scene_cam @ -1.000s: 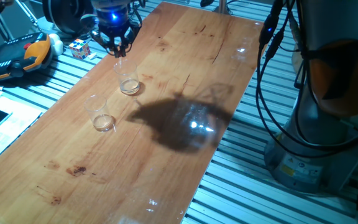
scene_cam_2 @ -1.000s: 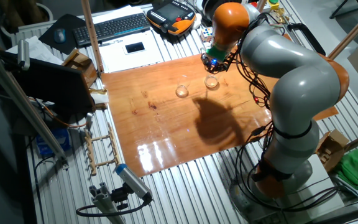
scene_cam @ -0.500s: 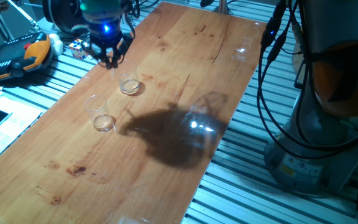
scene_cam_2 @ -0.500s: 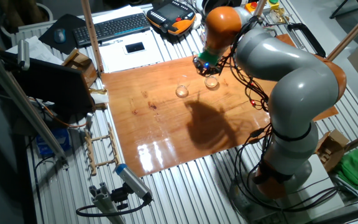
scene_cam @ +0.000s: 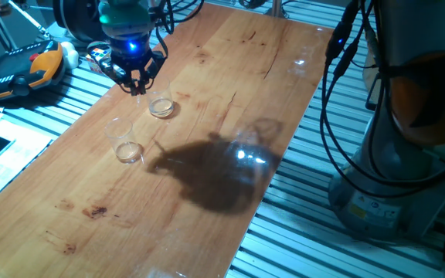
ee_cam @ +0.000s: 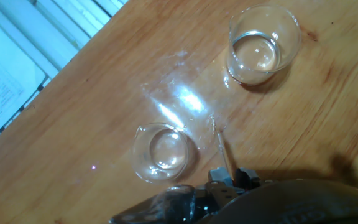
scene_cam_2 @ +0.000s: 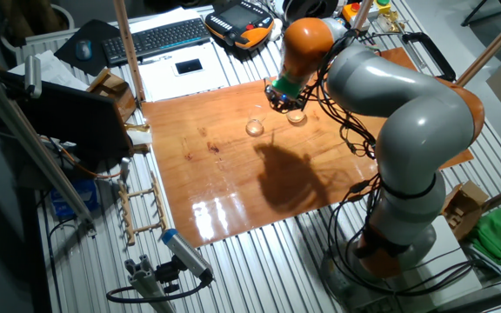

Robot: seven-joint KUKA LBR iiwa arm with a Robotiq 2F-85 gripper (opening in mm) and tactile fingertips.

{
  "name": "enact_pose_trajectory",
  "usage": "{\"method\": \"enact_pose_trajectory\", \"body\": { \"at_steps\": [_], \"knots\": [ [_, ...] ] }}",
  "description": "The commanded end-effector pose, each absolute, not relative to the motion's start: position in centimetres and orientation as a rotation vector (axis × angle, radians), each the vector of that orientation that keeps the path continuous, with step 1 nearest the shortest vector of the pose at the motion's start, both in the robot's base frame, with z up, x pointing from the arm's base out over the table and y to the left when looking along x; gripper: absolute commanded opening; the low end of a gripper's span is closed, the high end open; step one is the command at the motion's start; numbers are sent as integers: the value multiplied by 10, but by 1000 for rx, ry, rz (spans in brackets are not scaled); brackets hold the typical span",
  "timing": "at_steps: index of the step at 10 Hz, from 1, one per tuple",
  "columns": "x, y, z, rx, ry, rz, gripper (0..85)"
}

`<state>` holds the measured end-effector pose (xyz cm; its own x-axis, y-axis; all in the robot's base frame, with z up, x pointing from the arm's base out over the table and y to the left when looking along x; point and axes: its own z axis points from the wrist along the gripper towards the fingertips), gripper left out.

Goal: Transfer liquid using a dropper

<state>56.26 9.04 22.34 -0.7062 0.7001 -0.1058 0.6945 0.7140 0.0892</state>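
The dropper (ee_cam: 224, 152) shows in the hand view as a thin clear tube sticking out from my gripper (ee_cam: 229, 180), which is shut on it; its bulb is hidden. The tip hangs over bare wood beside the near glass (ee_cam: 160, 152). A second glass (ee_cam: 263, 43) stands farther off and holds a thin, nearly clear layer of liquid (ee_cam: 258, 57). In one fixed view my gripper (scene_cam: 134, 77) hovers up and left of a glass (scene_cam: 161, 104), and the other glass (scene_cam: 126, 143) stands nearer the camera. From the other side my gripper (scene_cam_2: 278, 100) hangs between both glasses (scene_cam_2: 255, 128).
The wooden tabletop (scene_cam: 230, 69) ends at metal slats on the left and right. An orange-black pendant (scene_cam: 22, 69) and a small cube (scene_cam: 99, 60) lie beyond the left edge. Cables (scene_cam: 338, 93) hang by the arm's base at the right.
My gripper has moved with the dropper from above the far glass toward the camera and lower, and now hangs beside that glass. Neither glass has moved.
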Motion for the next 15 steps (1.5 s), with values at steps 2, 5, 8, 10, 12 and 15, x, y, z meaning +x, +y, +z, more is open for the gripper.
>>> {"method": "enact_pose_trajectory", "body": {
  "at_steps": [2,5,8,10,12,15],
  "knots": [
    [563,91,223,1151,2786,40,163],
    [563,91,223,1192,2776,-15,173],
    [563,92,224,1183,2789,-3,173],
    [565,106,229,1193,2788,6,170],
    [570,118,228,1202,2793,21,167],
    [574,133,224,1203,2792,52,160]
  ]
}}
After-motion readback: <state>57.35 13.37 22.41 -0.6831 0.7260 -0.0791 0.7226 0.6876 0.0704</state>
